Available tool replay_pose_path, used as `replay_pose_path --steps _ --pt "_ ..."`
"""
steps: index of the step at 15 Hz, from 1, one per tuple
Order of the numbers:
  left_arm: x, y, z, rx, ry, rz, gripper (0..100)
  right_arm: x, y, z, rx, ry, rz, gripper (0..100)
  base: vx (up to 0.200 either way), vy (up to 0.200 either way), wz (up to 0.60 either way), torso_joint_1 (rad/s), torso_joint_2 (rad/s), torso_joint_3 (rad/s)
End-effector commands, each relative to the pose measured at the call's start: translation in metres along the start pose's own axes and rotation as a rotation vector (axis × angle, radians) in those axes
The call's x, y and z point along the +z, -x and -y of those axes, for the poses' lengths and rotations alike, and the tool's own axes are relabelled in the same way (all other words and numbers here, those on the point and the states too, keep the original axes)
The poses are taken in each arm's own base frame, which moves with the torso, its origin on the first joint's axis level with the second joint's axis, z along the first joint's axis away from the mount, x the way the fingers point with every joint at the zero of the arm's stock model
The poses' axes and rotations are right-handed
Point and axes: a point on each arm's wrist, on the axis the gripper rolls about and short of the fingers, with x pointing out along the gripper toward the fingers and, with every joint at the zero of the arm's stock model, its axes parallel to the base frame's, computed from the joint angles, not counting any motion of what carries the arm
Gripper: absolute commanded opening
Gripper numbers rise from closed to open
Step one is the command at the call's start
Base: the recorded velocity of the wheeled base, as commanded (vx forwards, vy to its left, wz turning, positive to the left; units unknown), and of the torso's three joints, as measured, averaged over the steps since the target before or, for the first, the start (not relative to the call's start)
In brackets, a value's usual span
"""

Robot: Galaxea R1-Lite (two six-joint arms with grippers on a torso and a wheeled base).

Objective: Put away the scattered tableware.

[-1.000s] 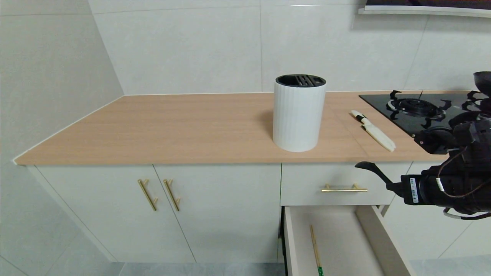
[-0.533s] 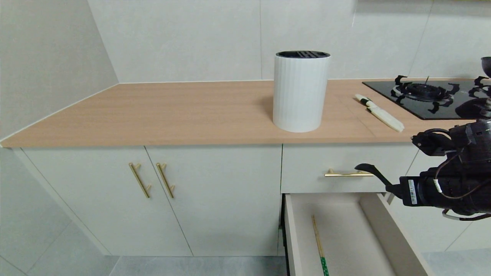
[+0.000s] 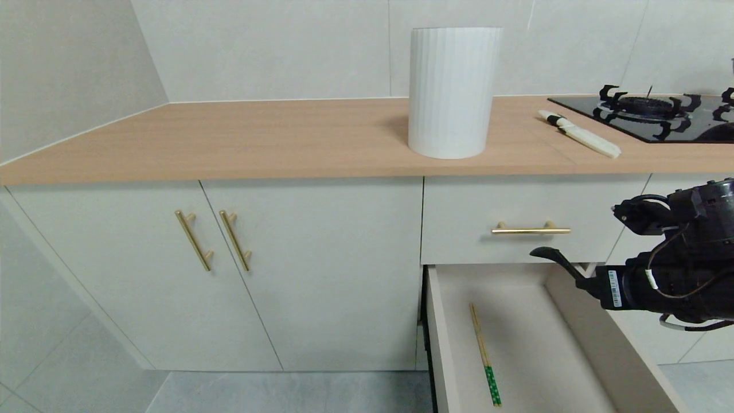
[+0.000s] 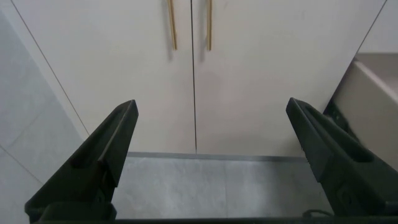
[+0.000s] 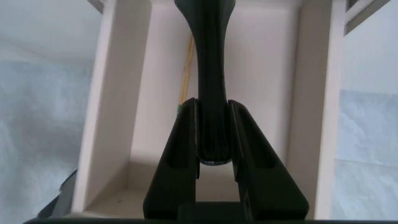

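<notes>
KITCHEN: The right gripper [image 3: 589,282] hangs over the open drawer [image 3: 582,344], its fingers clamped on the handle end of a black utensil [image 3: 550,257], apparently a spoon. A pair of chopsticks [image 3: 485,362] lies inside. The left gripper [image 4: 211,109] faces the cabinet doors [image 4: 112,68], fingers spread. A pale knife [image 3: 582,135] lies on the tabletop [image 3: 258,137] near a white ribbed holder [image 3: 453,92]. The utensil looks light, stiff and smooth. The knife is probably best taken by its handle.
</notes>
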Motion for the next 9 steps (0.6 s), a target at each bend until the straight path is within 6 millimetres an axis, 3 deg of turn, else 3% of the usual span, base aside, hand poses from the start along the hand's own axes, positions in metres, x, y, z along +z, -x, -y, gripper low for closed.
replay_pose_path --steps 1,3,9 --pt "0.0 0.0 0.0 0.0 0.001 -0.002 100 0.0 -0.001 0.0 -0.001 0.002 -0.002 0 0.0 0.0 0.0 -0.1 0.45 0.339" --pt "0.0 0.0 0.0 0.0 0.0 0.0 100 -0.001 -0.001 0.0 -0.001 0.002 -0.003 0 0.0 0.0 0.0 -0.041 0.24 0.176" --pt "0.0 0.0 0.0 0.0 0.0 0.0 100 -0.004 -0.012 0.0 -0.006 0.004 -0.041 0 0.0 0.0 0.0 -0.008 0.03 0.016"
